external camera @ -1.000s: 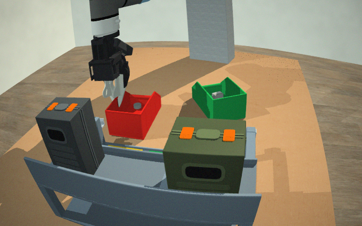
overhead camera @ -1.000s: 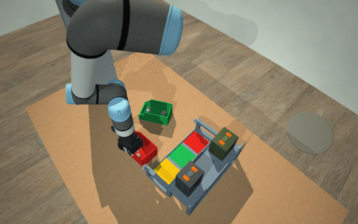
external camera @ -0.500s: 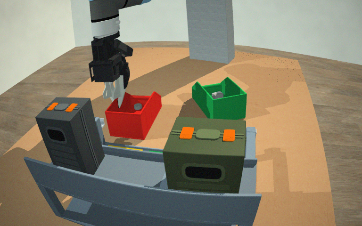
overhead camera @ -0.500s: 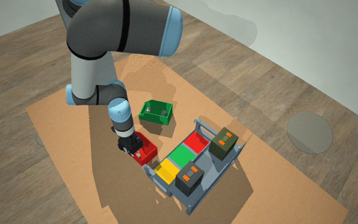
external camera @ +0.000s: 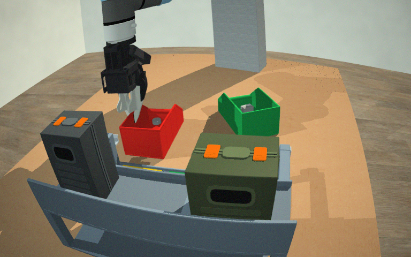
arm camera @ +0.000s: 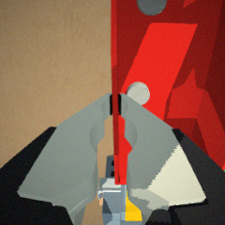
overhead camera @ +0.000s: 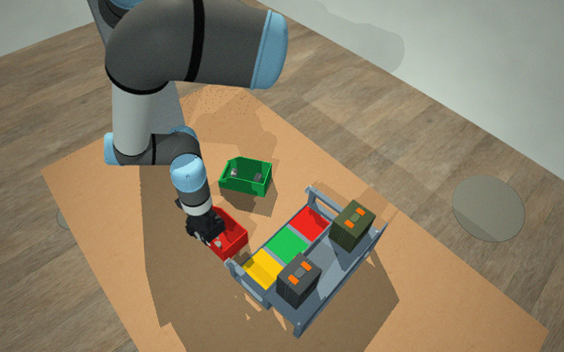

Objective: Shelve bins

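The end effector point(overhead camera: 204, 241) point(external camera: 129, 116) point(arm camera: 115, 95) is clamped on one side wall of the red bin point(overhead camera: 232, 240) point(external camera: 141, 142) point(arm camera: 155, 56) (its parts are inside). The green bin point(overhead camera: 252, 184) point(external camera: 260, 121) stands on the worktop point(overhead camera: 291, 164) point(external camera: 333, 145) point(arm camera: 52, 61), apart from the shelf point(overhead camera: 327, 276) point(external camera: 151, 209).

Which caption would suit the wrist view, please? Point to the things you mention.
Gripper point(overhead camera: 204, 242) point(external camera: 135, 121) point(arm camera: 115, 95) shut on the red bin's point(overhead camera: 236, 245) point(external camera: 141, 142) point(arm camera: 161, 52) thin wall, two parts inside.

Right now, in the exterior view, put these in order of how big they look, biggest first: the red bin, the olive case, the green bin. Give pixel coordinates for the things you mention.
1. Olive case point(overhead camera: 353, 240) point(external camera: 233, 169)
2. Unsure: red bin point(overhead camera: 235, 246) point(external camera: 141, 142) point(arm camera: 155, 52) and green bin point(overhead camera: 243, 185) point(external camera: 260, 120) look alike.
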You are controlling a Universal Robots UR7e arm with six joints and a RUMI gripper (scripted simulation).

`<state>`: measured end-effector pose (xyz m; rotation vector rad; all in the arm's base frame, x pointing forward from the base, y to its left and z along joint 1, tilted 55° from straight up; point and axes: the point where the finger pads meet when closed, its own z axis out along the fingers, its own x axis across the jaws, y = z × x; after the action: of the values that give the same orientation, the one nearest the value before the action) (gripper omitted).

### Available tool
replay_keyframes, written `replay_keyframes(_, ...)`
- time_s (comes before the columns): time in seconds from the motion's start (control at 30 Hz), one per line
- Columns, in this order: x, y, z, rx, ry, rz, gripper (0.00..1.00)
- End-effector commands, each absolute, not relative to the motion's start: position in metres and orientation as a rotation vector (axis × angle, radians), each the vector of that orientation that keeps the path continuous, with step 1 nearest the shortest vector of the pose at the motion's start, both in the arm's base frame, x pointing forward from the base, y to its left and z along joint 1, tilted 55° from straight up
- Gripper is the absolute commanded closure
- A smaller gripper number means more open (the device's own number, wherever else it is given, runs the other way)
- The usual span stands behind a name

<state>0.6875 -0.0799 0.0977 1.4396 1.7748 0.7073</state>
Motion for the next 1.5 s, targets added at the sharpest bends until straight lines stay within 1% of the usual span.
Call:
replay_keyframes(0.0, 0.6875, -0.0799, 0.0983, 1.439, 1.774, 0.708, 1.00)
replay_keyframes(0.03, 0.6875, -0.0799, 0.0983, 1.439, 1.774, 0.708, 0.85)
replay_keyframes(1.47, 0.6875, -0.0799, 0.0983, 1.439, 1.774, 0.707, 0.85)
